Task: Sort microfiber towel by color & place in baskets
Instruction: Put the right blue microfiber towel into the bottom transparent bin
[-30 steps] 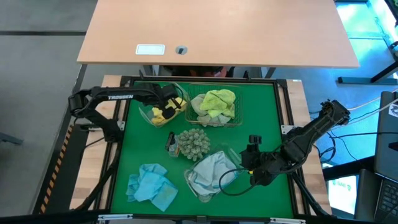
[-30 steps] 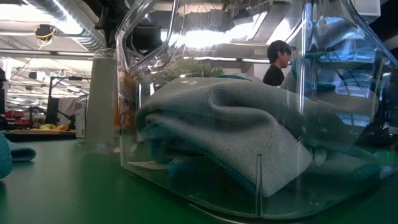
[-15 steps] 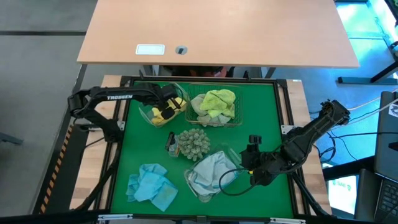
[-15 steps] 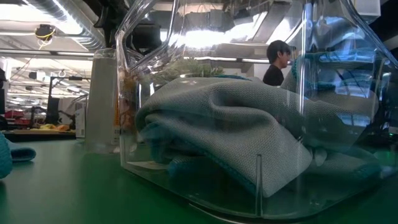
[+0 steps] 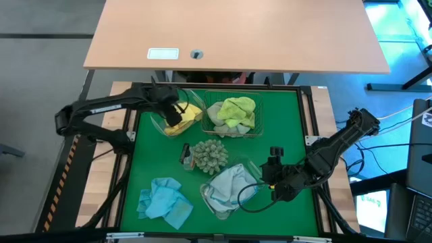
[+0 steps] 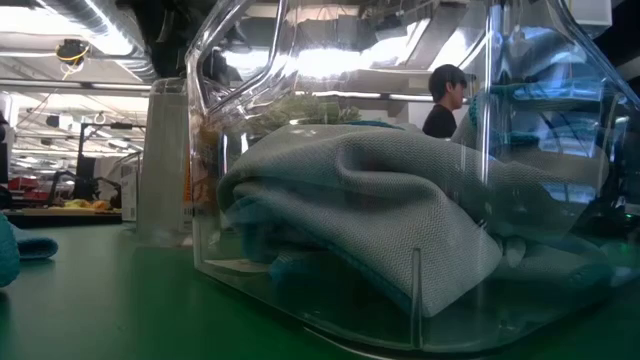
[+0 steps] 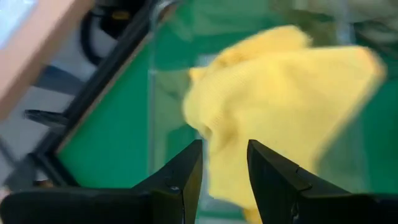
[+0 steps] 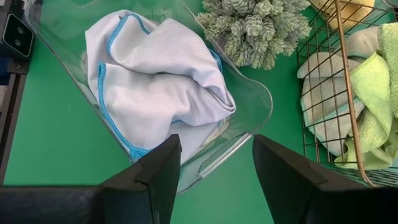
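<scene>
A yellow microfiber towel (image 5: pixel 187 119) lies in the clear tub (image 5: pixel 156 122) at the far left. My left gripper (image 5: pixel 173 113) hovers over it, open, with the towel (image 7: pixel 280 93) below its fingertips and nothing between them. Lime green towels (image 5: pixel 236 109) fill the wire-mesh basket (image 5: pixel 259 128). A pale, blue-edged towel (image 8: pixel 155 81) lies in the near clear tub (image 8: pixel 252 106). A light blue towel rests crumpled on the green mat at the near left. My right gripper (image 8: pixel 216 146) stands half open beside the near tub's right side, also seen from above (image 5: pixel 264 175).
A spiky grey-green ball (image 5: pixel 209 155) sits in the middle between the baskets. The low view looks through the near tub (image 6: pixel 350 220). A person (image 6: pixel 446 100) stands in the room behind. A wooden desk (image 5: pixel 236 34) lies beyond the far edge. Bare green mat (image 5: pixel 297 115) shows at the far right.
My left gripper has drawn up and back toward the table's far left corner, coming away from the yellow towel, which stays in the far left tub. Its arm has swung outward to the left.
</scene>
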Action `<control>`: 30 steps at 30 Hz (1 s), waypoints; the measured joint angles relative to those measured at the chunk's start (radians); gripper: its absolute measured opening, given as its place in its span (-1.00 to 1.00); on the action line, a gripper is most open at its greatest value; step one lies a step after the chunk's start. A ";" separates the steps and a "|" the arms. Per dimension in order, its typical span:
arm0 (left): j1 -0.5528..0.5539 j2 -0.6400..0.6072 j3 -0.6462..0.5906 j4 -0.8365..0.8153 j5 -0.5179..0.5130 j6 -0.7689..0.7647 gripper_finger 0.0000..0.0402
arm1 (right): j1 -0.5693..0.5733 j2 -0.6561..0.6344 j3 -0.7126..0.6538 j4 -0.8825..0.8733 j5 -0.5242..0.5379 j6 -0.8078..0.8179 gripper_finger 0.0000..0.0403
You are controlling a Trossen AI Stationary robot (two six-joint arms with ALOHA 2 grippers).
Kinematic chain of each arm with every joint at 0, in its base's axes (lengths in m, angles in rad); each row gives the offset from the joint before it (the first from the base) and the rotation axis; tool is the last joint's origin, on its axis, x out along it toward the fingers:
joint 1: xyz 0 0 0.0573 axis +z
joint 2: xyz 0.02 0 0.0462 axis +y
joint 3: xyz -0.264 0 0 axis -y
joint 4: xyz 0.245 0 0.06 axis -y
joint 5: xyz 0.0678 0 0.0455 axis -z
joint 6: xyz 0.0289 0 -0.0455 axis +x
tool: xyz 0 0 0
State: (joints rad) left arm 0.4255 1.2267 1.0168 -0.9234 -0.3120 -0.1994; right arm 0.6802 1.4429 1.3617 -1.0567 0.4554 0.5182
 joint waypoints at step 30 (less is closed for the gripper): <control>-0.843 -0.177 0.000 -0.140 0.425 -0.807 -0.41 | 0.000 0.000 0.000 0.016 -0.001 0.000 -0.02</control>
State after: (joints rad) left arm -0.4170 1.0501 1.0172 -1.0634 0.1131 -1.0064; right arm 0.6803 1.4429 1.3617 -1.0405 0.4541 0.5182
